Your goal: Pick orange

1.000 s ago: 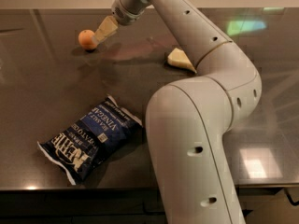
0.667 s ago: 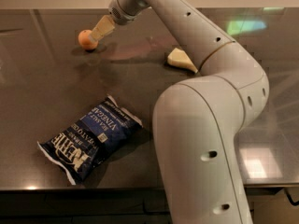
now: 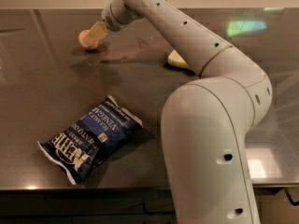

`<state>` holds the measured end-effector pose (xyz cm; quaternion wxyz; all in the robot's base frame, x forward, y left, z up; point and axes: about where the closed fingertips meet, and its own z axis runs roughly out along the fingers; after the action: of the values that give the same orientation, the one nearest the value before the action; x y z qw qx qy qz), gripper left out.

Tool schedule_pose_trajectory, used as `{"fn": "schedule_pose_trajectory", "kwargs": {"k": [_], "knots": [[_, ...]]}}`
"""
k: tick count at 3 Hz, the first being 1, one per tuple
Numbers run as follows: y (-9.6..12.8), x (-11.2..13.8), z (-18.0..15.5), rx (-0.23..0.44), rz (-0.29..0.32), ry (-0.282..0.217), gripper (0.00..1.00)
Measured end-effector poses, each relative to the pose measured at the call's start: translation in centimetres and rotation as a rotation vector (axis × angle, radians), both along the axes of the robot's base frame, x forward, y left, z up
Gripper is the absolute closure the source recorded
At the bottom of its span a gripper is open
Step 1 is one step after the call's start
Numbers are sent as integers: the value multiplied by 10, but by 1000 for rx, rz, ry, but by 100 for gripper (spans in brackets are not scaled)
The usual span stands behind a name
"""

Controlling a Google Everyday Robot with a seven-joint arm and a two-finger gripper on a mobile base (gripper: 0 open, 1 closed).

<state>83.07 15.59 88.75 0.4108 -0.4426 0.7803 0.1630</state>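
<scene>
As the white arm runs from its bulky joint at lower right up to the upper left of the frame, the gripper (image 3: 92, 35) sits low over the dark worktop (image 3: 46, 87), against the orange (image 3: 82, 38). Can't tell if it's clamped or released. Orange: small, round, matte, partly hidden behind the gripper. Blue chip bag (image 3: 91, 139) lower left, well apart.

Dark table (image 3: 46, 101), orange (image 3: 84, 38) at tool (image 3: 95, 33), chip bag (image 3: 91, 138), sponge (image 3: 176, 59)
</scene>
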Motion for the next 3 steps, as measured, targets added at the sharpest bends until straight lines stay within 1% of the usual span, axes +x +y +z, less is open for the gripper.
{"fn": "schedule_pose_trajectory", "kwargs": {"k": [1, 2, 3], "knots": [[22, -3, -9, 19, 40, -8, 0], [35, -5, -15, 31, 63, -5, 0], [50, -6, -21, 37, 81, 12, 7]]}}
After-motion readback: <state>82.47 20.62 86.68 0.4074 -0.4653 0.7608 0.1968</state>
